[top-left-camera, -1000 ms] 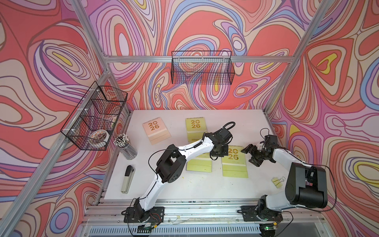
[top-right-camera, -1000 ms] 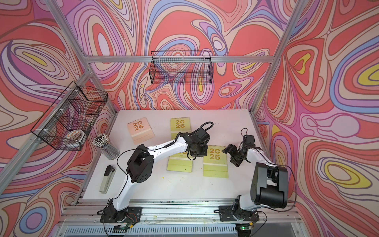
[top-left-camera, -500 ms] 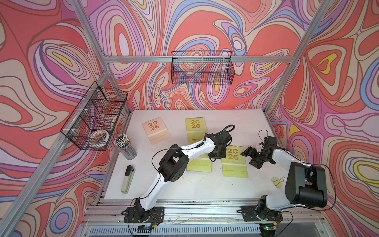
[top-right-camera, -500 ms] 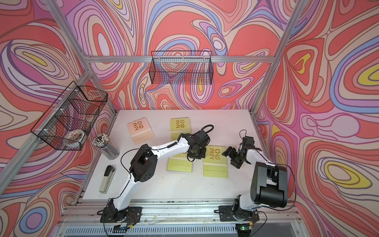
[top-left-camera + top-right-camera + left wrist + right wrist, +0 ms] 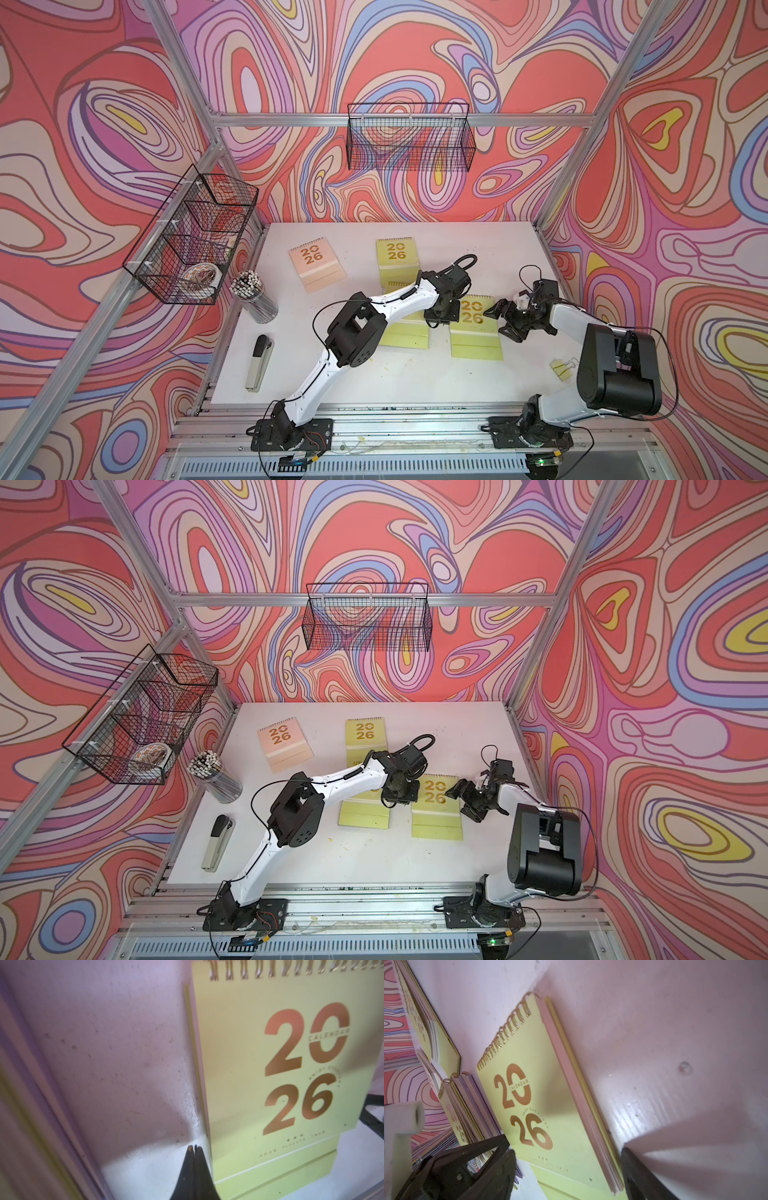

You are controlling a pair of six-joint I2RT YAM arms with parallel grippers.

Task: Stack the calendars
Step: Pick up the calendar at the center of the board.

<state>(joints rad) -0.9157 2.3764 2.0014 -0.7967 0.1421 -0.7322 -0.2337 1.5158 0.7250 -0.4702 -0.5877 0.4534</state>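
Right wrist view showed right gripper (image 5: 566,1150) spread at calendar (image 5: 550,1084) edge, left gripper (image 5: 194,1147) clenched empty; the grasp apparently needed closing.

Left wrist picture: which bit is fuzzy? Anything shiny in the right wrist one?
Left wrist view: the lavender strip along one edge is out of focus, likely too near; the lime green calendar reads sharper. Right wrist view: glare streaks the white table.

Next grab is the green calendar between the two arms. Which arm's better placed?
Right, probably. The right gripper has its fingers open and faces the green calendar at its edge, framing it in the wrist view. The left gripper is shut, tips pointing at the table beside the opposite edge.
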